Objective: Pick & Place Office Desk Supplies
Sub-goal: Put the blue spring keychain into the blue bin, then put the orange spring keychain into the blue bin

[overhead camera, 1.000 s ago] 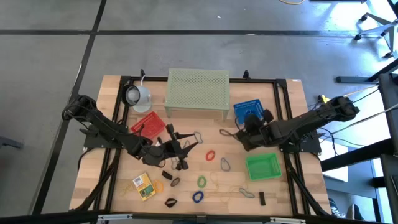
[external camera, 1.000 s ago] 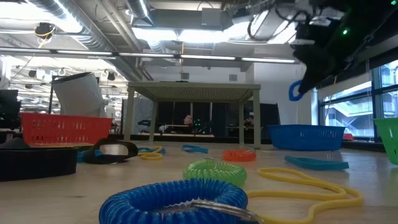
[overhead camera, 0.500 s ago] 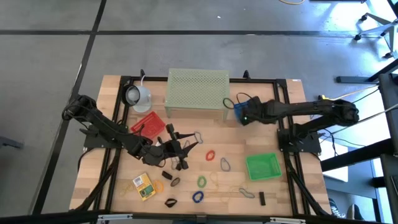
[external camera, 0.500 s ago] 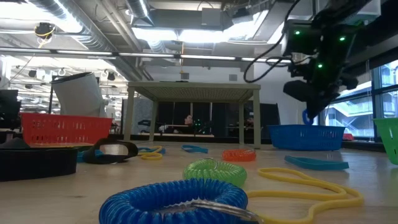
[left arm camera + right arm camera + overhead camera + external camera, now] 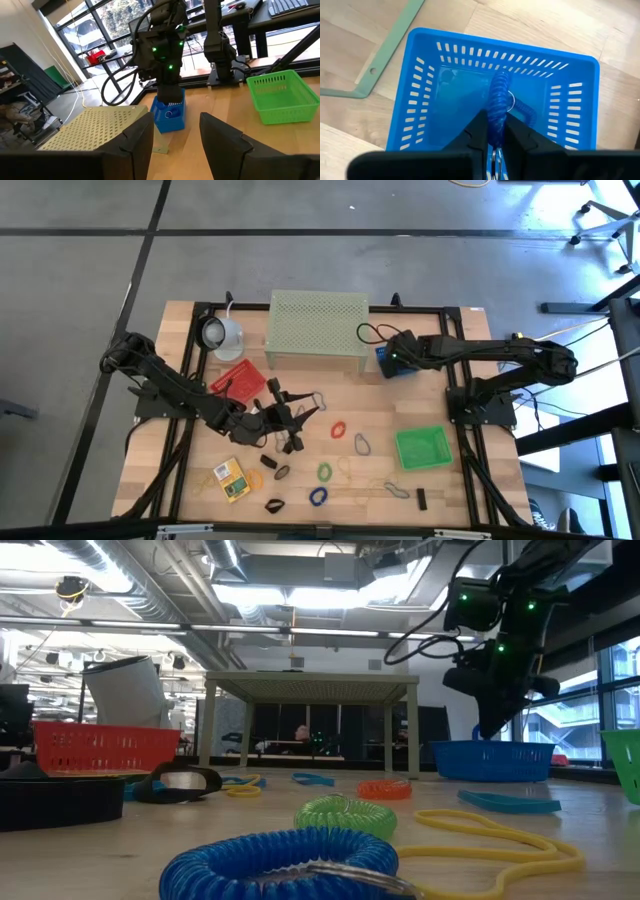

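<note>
**Blue coil held over the blue basket**

The right gripper (image 5: 495, 142) hangs directly above the blue basket (image 5: 420, 100), which sits on the table (image 5: 470, 480) just beside the right foot of the pale green perforated stand (image 5: 318, 322). Its two fingers are pinched nearly together on a blue coil loop (image 5: 498, 100); the coil dangles from the fingertips down into the basket's mouth, with a silvery ring on it (the right wrist view shows this most plainly).

The left gripper (image 5: 290, 425) is high over the middle of the table, its fingers partly open with nothing between them. From its wrist view the two dark fingers (image 5: 137, 145) frame the stand's corner, the blue basket and the green basket (image 5: 277, 95) beyond.

The remaining supplies lie loose on the wood:
- a red loop (image 5: 339, 428) and a grey-blue loop (image 5: 362, 444) near the centre
- a green coil (image 5: 325, 472) and a second blue coil (image 5: 318, 496) toward the front edge
- small yellow packets (image 5: 231, 479) at front left
- black clips (image 5: 274, 505) close by, and one more (image 5: 421, 499) at front right

A red basket (image 5: 238, 380) stands by the left arm, and a white desk lamp (image 5: 221, 333) is at the back left corner.
</note>
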Controlling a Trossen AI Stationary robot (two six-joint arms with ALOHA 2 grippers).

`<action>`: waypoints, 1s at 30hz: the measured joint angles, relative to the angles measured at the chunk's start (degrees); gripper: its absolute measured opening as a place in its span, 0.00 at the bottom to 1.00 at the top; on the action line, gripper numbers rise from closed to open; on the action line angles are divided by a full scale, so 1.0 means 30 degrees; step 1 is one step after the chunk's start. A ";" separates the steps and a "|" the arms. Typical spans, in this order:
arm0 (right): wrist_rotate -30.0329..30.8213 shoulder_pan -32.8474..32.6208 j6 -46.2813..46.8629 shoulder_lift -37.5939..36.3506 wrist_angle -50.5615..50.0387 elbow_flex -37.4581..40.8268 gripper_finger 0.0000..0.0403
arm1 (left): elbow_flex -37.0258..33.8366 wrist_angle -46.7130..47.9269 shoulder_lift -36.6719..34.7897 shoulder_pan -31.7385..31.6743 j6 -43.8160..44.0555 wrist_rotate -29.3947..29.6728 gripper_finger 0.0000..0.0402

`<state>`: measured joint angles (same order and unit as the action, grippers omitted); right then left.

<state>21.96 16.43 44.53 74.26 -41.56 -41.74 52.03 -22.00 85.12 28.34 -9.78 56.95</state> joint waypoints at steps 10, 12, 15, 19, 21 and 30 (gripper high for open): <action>0.0027 -0.0004 0.0005 0.0000 0.0007 0.0000 0.23 | 0.0000 0.0007 0.0007 0.0000 -0.0490 -0.0004 0.38; 0.0396 -0.0102 0.0427 0.0000 0.0007 0.0000 0.26 | 0.0000 0.0059 0.0007 0.0000 -0.0503 0.0000 0.38; 0.1674 -0.0568 0.1187 0.0000 0.0007 0.0000 0.31 | 0.0000 0.0525 0.0007 -0.0103 -0.0510 -0.0007 0.38; 0.3878 -0.1694 0.2334 0.0000 0.0007 0.0000 0.33 | 0.0000 0.1558 0.0007 -0.0441 -0.0306 -0.0014 0.37; 0.4799 -0.2442 0.2773 0.0000 0.0018 0.0000 0.33 | 0.0000 0.2540 0.0007 -0.0714 0.0411 -0.0293 0.37; 0.6400 -0.5045 0.1992 0.0000 0.1534 -0.0619 0.33 | 0.0000 0.6355 0.0017 -0.2968 0.5615 -0.8406 0.36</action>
<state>41.15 1.29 50.51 74.26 -36.96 -43.59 52.03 -2.94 85.17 19.43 7.06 31.73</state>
